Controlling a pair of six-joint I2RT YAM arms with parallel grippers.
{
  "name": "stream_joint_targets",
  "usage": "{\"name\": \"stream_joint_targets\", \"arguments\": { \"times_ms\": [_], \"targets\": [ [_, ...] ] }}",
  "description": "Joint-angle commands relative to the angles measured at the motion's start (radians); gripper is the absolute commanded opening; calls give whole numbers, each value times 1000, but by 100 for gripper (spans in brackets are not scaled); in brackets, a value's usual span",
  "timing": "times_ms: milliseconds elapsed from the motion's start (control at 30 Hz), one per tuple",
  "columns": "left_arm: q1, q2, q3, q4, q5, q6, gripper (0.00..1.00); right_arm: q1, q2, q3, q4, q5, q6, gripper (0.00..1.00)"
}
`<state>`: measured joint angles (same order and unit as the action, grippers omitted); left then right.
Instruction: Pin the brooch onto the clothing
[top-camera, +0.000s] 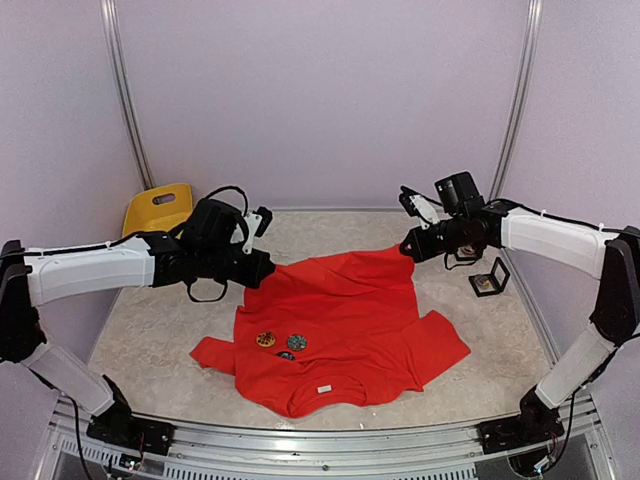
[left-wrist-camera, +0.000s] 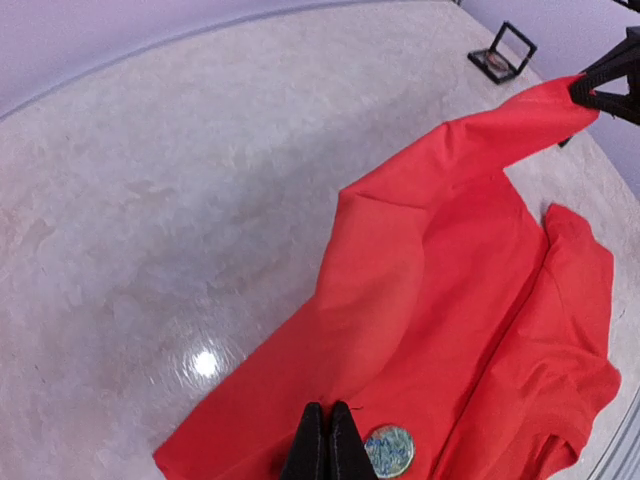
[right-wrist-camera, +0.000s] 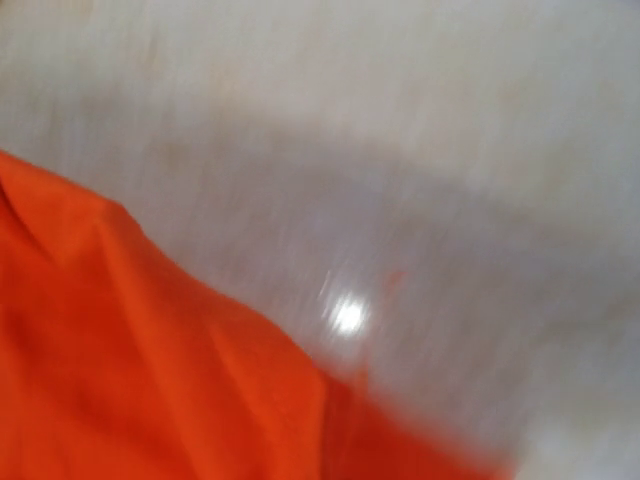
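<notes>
The red-orange T-shirt (top-camera: 340, 320) lies on the table with its neck label (top-camera: 324, 387) toward the front. Three round brooches sit on it: a yellow one (top-camera: 266, 339), a blue-grey one (top-camera: 296, 342) and a dark one (top-camera: 286, 355). My left gripper (top-camera: 268, 268) is shut on the shirt's far left edge, its fingertips (left-wrist-camera: 328, 440) pinching the fabric, with the blue-grey brooch (left-wrist-camera: 389, 451) showing just beside them. My right gripper (top-camera: 408, 248) is shut on the far right corner and holds it up, as the left wrist view (left-wrist-camera: 600, 85) shows. The right wrist view is blurred and shows only shirt (right-wrist-camera: 150, 370) and table.
An open small black box (top-camera: 489, 279) stands on the table at the right, also seen in the left wrist view (left-wrist-camera: 503, 53). A yellow plastic object (top-camera: 158, 210) leans at the back left. Walls close in the back and sides.
</notes>
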<state>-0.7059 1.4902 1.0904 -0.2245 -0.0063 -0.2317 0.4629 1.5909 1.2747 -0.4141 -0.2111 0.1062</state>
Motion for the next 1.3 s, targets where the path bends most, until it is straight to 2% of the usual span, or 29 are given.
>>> {"name": "stream_joint_targets", "arguments": {
  "times_ms": [0,33,100,133,200,300,367,500,533,633,767,900,967,1033,1200,1267],
  "targets": [
    [-79,14,-175,-114,103,-23,7,50,-22,-215,31,-33,61,0],
    [-111,25,-192,-152,162,-15,21,53,-25,-254,37,-29,76,0],
    [-197,46,-202,-216,213,14,39,54,-31,-318,46,-18,100,0],
    [-241,43,-201,-231,232,35,52,54,-33,-339,49,-9,107,0],
    [-300,-9,-212,-205,261,83,66,54,-31,-373,61,4,116,0],
    [-285,-152,-247,-125,241,98,73,53,-13,-390,80,-3,121,0],
    [-194,-226,-269,-72,243,62,70,54,2,-382,82,-4,120,0],
    [17,-269,-305,-49,254,-48,36,56,13,-370,92,-2,119,0],
    [45,-238,-300,-74,249,-54,33,55,16,-364,91,0,118,0],
    [67,-147,-275,-130,232,-42,31,56,29,-350,82,5,110,0],
    [71,-13,-249,-123,221,-72,31,57,43,-337,73,6,105,0],
    [71,60,-225,-147,220,-98,48,60,39,-340,69,13,105,0],
    [70,70,-224,-155,222,-103,51,60,37,-344,66,15,104,0],
    [67,71,-223,-163,237,-103,50,61,37,-347,63,19,103,0],
    [48,65,-225,-166,302,-97,32,61,40,-341,66,17,103,0],
    [48,72,-221,-183,331,-95,31,62,38,-334,63,18,102,0]
  ]
}}
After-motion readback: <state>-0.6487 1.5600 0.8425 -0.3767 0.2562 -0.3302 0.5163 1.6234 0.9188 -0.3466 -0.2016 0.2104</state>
